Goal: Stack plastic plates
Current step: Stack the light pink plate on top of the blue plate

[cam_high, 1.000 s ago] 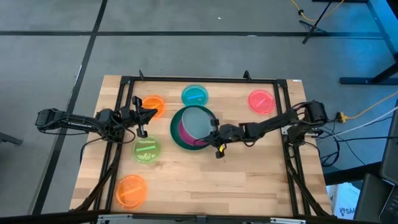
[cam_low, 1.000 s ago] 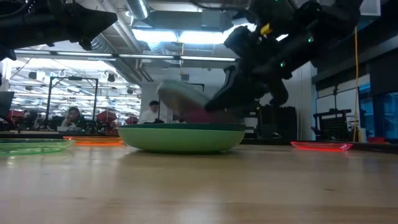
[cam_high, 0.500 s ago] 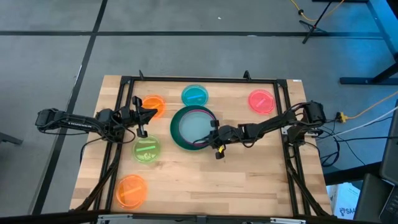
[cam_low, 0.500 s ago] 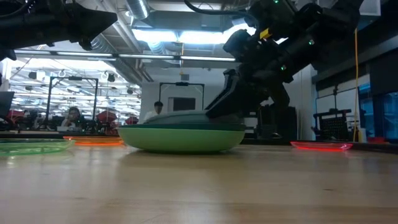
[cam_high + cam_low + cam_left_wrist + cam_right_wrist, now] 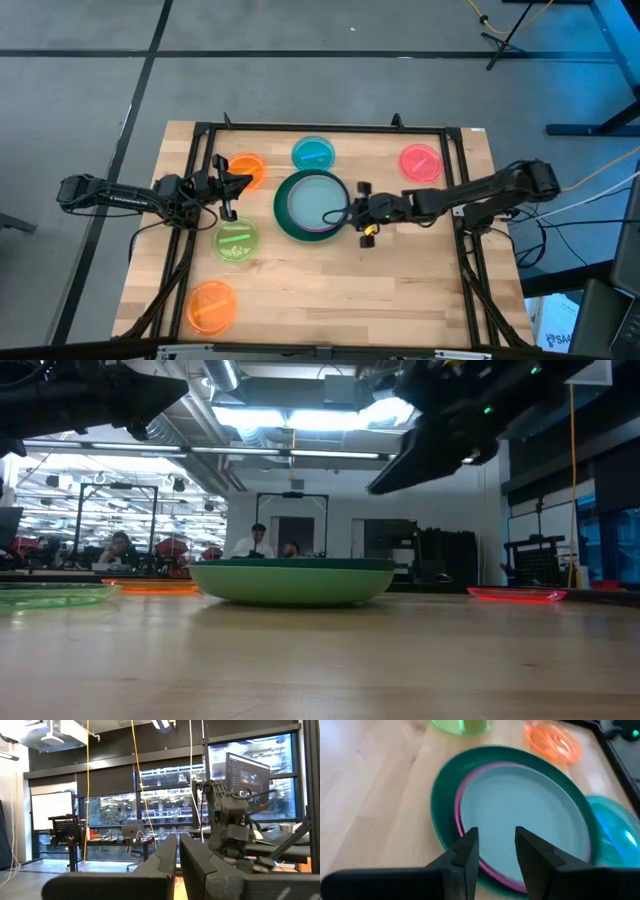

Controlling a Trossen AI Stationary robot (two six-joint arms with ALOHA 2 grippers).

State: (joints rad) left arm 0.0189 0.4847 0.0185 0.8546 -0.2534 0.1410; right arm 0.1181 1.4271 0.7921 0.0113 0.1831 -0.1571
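Right hand [image 5: 352, 207] hangs just beside the plate stack [image 5: 312, 205], fingers parted, holding nothing. Stack: green, magenta, grey-blue on top. Next small plates: blue one [image 5: 314, 153] just behind the stack, pink one [image 5: 420, 162] further off, both nearer the right arm. Left hand [image 5: 228, 196], fingers almost together and empty, waits beside the lime plate [image 5: 236, 241].

- Apart from partly readable brand lettering on the white box at the high view's lower right, no text, label, brand, number or sign is reading clearly in any view.
- High view: the left arm [image 5: 110, 195] is showing a faint pale marking along its link, too small to make out.
- Left wrist view: a monitor [image 5: 248, 770] in the room is glowing with lines of content, none of it legible.
- The plates and the table are showing no lettering.
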